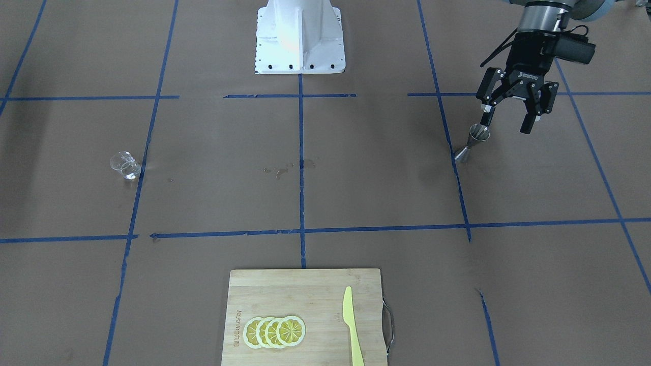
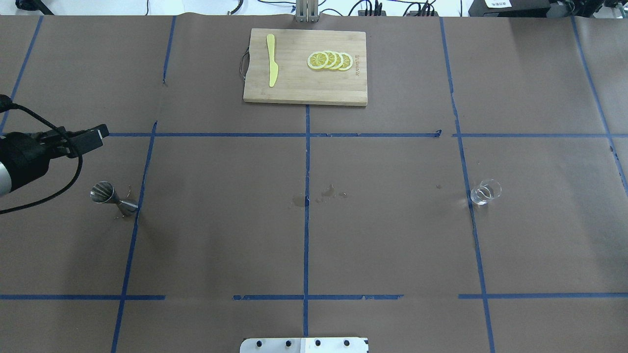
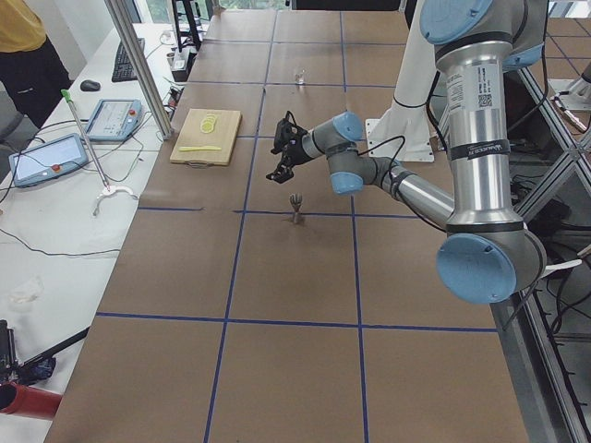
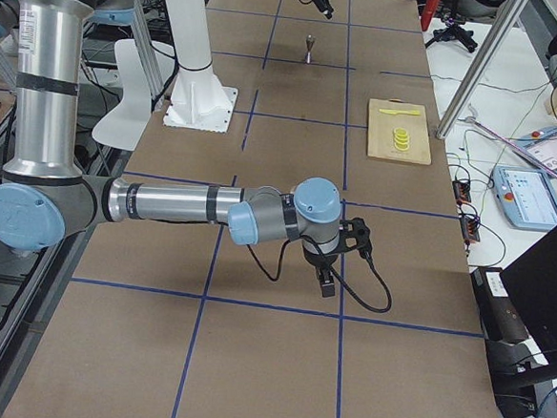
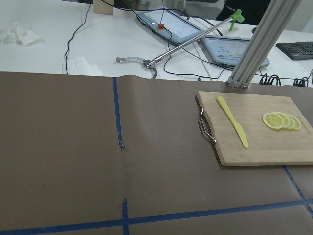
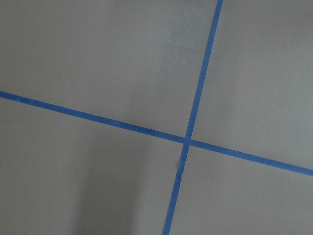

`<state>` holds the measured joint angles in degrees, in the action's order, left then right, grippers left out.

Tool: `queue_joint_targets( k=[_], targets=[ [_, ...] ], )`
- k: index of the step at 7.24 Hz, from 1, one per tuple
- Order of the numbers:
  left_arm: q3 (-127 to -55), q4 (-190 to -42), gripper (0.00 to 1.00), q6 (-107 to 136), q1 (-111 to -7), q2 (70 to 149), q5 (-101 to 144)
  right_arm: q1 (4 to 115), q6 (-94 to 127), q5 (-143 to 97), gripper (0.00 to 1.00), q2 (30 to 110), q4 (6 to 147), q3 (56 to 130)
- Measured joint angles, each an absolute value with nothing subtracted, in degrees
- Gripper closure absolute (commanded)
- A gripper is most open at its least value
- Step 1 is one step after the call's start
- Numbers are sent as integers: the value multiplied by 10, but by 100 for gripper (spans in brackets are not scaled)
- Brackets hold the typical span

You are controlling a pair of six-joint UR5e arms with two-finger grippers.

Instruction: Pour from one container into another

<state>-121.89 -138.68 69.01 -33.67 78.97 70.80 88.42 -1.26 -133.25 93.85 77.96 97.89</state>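
Observation:
The steel jigger [image 1: 473,143] stands on the brown paper on my left side, also seen from above [image 2: 111,197] and from the table's end [image 3: 296,207]. My left gripper [image 1: 507,123] hangs open high above the table, nothing between its fingers; both fingertips are well away from the jigger's rim. The clear glass cup [image 1: 125,165] stands alone on the far right side of the table [image 2: 484,191]. My right gripper [image 4: 326,281] points down over bare paper; whether it is open or shut I cannot tell.
A wooden cutting board [image 2: 294,90] at the far middle edge carries lemon slices [image 2: 329,60] and a yellow knife [image 2: 272,66]. Small wet spots [image 2: 327,191] mark the table's centre. The robot base [image 1: 299,35] stands at the near edge.

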Motion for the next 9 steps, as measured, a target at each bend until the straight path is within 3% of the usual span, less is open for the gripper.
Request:
queue_joint_targets(
  k=[3, 9],
  targets=[
    [-1186, -1388, 0, 744, -242, 757, 486, 884, -12, -1333, 0, 938, 780, 979],
    [-1113, -1389, 0, 755, -134, 786, 357, 884, -12, -1333, 0, 938, 780, 978]
  ],
)
